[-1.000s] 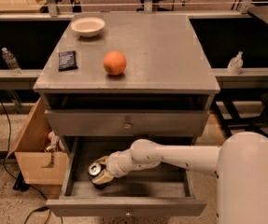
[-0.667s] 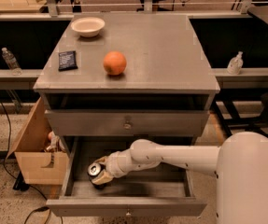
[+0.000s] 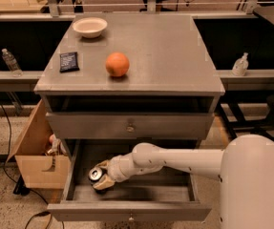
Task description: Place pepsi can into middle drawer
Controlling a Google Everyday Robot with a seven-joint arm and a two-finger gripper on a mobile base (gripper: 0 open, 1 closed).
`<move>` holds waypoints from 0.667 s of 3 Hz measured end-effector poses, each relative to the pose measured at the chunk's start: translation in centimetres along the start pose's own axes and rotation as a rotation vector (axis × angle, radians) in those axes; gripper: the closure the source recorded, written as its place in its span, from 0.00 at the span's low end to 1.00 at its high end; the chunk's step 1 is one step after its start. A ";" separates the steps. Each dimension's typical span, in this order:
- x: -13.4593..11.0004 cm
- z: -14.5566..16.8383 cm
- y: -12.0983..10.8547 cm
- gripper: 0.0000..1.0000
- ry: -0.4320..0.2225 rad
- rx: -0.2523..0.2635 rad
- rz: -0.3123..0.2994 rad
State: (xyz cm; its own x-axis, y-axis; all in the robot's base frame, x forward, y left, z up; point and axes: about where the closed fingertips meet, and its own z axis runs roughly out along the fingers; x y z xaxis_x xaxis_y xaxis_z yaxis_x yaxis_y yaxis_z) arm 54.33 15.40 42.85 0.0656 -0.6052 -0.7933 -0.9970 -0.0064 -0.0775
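Note:
The pepsi can (image 3: 96, 174) shows its silver top and pull tab inside the open middle drawer (image 3: 127, 194), at the left part of the tray floor. My gripper (image 3: 101, 175) reaches into the drawer from the right on a white arm, and its fingers sit above and below the can, letting it go. The can's dark body is mostly hidden by the fingers.
A partly open grey drawer with a knob is above the open one. On the cabinet top sit an orange (image 3: 117, 64), a white bowl (image 3: 89, 26) and a dark packet (image 3: 69, 61). A cardboard box (image 3: 36, 157) stands at the left. My white base (image 3: 256, 185) is at the right.

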 end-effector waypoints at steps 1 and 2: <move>0.0 0.1 0.1 0.05 -0.001 -0.003 0.000; -0.1 0.3 0.2 0.00 -0.001 -0.005 0.000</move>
State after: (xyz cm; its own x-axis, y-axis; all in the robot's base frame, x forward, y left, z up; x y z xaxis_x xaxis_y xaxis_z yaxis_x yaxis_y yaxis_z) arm 54.13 15.65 42.74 0.0661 -0.6041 -0.7942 -0.9972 -0.0111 -0.0745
